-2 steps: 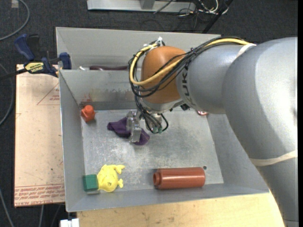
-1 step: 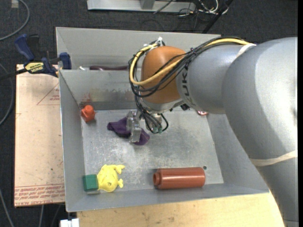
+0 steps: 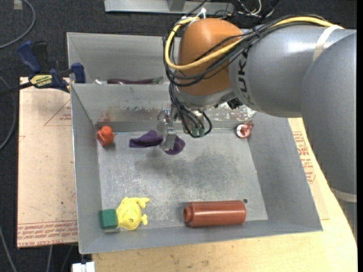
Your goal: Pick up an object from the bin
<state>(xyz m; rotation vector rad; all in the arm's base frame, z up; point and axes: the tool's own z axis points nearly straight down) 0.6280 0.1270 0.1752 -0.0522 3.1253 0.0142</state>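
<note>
My gripper (image 3: pixel 169 142) reaches down near the back middle of the bin, its metal fingers standing on the right end of a limp purple thing (image 3: pixel 148 140) that lies flat on the floor. The purple thing's right tip curls just past the fingers. A small orange block (image 3: pixel 105 135) stands to the left of it by the left wall. A small round pinkish thing (image 3: pixel 243 130) lies to the right at the back wall.
A red-brown cylinder (image 3: pixel 214 213) lies on its side along the front wall. A yellow toy (image 3: pixel 132 212) and a green cube (image 3: pixel 108 219) sit in the front left corner. The arm with its orange cover hangs over the back right.
</note>
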